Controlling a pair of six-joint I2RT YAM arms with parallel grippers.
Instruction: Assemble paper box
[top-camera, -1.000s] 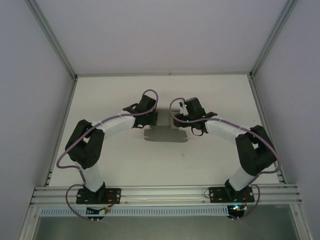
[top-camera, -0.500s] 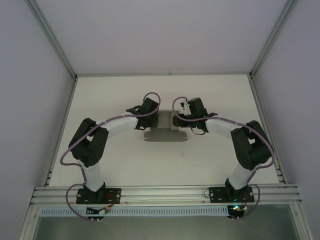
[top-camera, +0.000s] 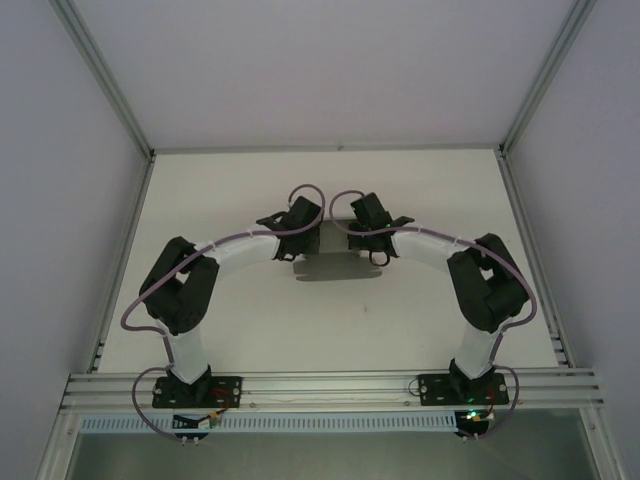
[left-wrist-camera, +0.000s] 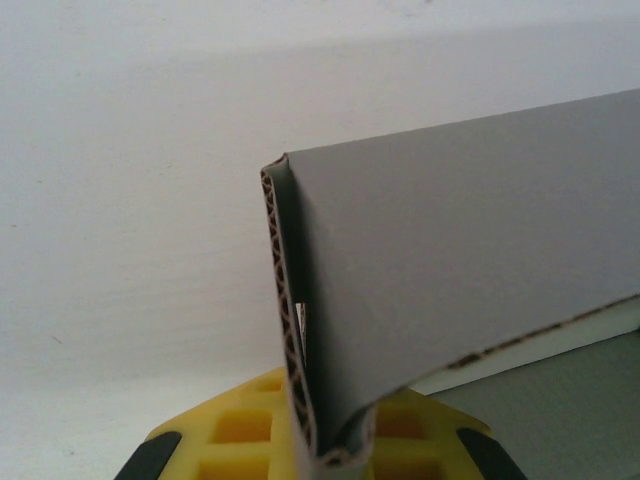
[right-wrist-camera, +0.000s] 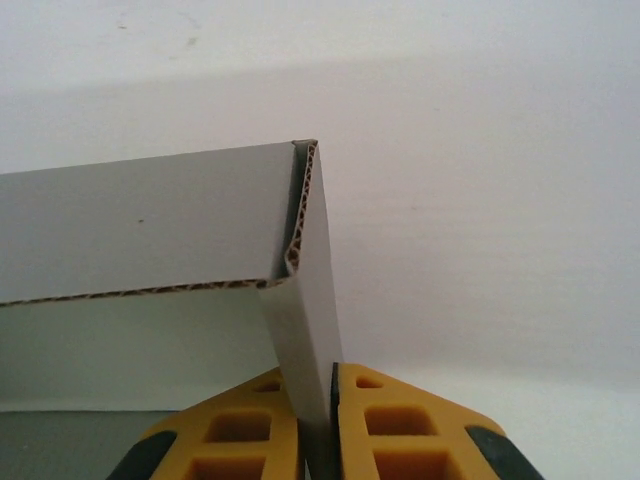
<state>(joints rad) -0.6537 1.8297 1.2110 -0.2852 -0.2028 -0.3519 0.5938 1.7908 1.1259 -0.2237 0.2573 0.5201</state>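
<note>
The paper box (top-camera: 335, 266) is plain grey corrugated card, sitting mid-table between my two grippers. My left gripper (top-camera: 308, 236) is at its left end and my right gripper (top-camera: 352, 230) at its right end. In the left wrist view the paper box (left-wrist-camera: 450, 270) shows a folded corner, and my left gripper (left-wrist-camera: 330, 458) is shut on the doubled card between yellow fingers (left-wrist-camera: 235, 440). In the right wrist view an upright end flap of the paper box (right-wrist-camera: 140, 225) is pinched between the yellow fingers (right-wrist-camera: 420, 440) of my right gripper (right-wrist-camera: 320, 445).
The white table (top-camera: 250, 330) is walled in by pale panels with aluminium posts (top-camera: 110, 90) on the left, back and right. An aluminium rail (top-camera: 330, 385) with both arm bases runs along the near edge.
My right arm has swung left toward the box, and its gripper has gone from open to shut on the right end flap. The left gripper has kept its hold, shifting slightly.
</note>
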